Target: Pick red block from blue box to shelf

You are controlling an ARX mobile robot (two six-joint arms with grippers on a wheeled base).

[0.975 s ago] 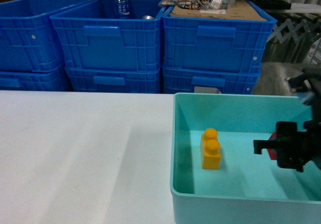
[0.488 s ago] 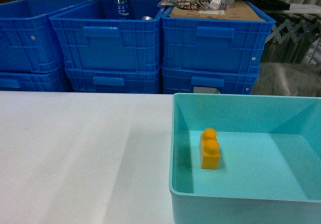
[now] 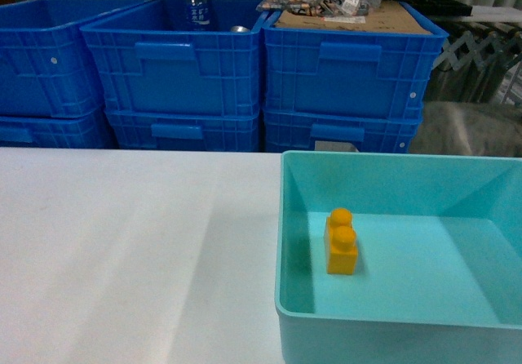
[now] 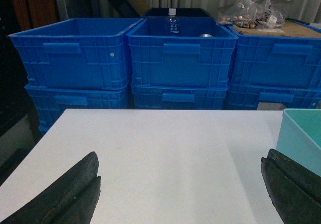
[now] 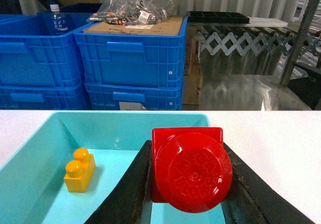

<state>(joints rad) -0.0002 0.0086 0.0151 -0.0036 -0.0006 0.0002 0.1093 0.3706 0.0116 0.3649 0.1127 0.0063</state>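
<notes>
Red block [image 5: 188, 171] sits clamped between the two dark fingers [image 5: 128, 189] of the right gripper [image 5: 186, 184], stud face turned toward the wrist camera, its round stud filling the middle of that view. Grip looks firm: a finger presses each side face, no gap visible. The block is lifted clear of the blue box [image 5: 30, 156], whose turquoise floor lies below and ahead of it.

Only the orange-yellow brick [image 3: 342, 242] is left in the box, standing upright near the left wall, studs up. Head view shows neither arm; the held block is out of that frame.

Left gripper [image 4: 180, 189] hangs over the white table [image 4: 165, 148], just left of the box rim, fingers spread wide and holding nothing.

Key relation: the block is already in the right hand, so the coming move turns on where the shelf lies from that hand. A steel upright [image 5: 300, 33] rises at the far right of the right wrist view, which may belong to the shelf; I cannot tell for certain, and no tier is plainly in view. Stacked dark blue crates [image 3: 342, 78] stand straight ahead behind the table.

Judgement: pick step done, carry to shelf pending. The right arm is the one to finish; the left has no part. The base will likely have to turn or travel.
</notes>
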